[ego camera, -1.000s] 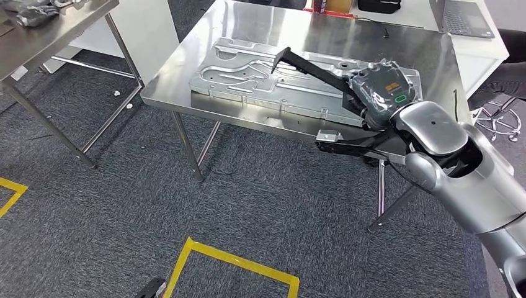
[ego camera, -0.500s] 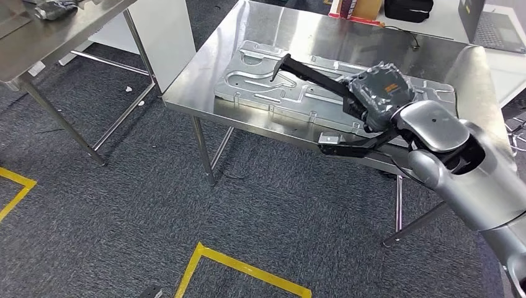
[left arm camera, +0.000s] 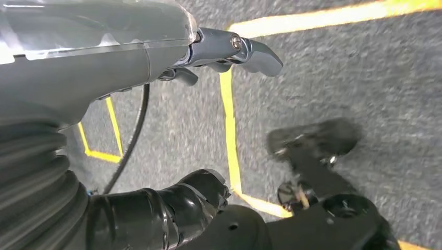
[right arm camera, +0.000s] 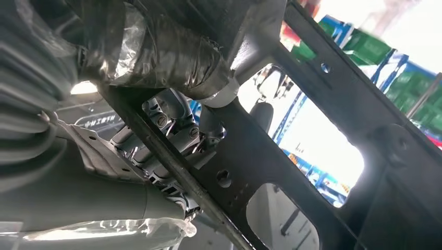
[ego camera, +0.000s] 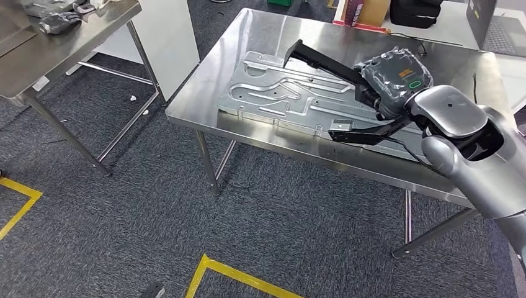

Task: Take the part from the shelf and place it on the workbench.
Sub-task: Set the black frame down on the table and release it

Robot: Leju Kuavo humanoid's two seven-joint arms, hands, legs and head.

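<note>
Since a second ago, camera swung left and slightly up; right hand [ego camera: 397, 84] has risen with the black frame part [ego camera: 322, 62], now over the workbench [ego camera: 267, 37] at frame's upper centre, above the grey embossed panel [ego camera: 273, 96]. Fingers clamped around the part. Left hand [left arm camera: 208, 52] hangs over carpet, fingers loosely apart, holding nothing.

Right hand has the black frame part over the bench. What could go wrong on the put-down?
1. The black frame part hangs over the stamped metal panel already lying on the workbench; set down there, it may land on the panel's ridges and rock or slide.
2. Its lower bar sits near the bench's front edge, so it could overhang or tip off.
3. The right hand grips one end only; the long part may swing on release.
</note>
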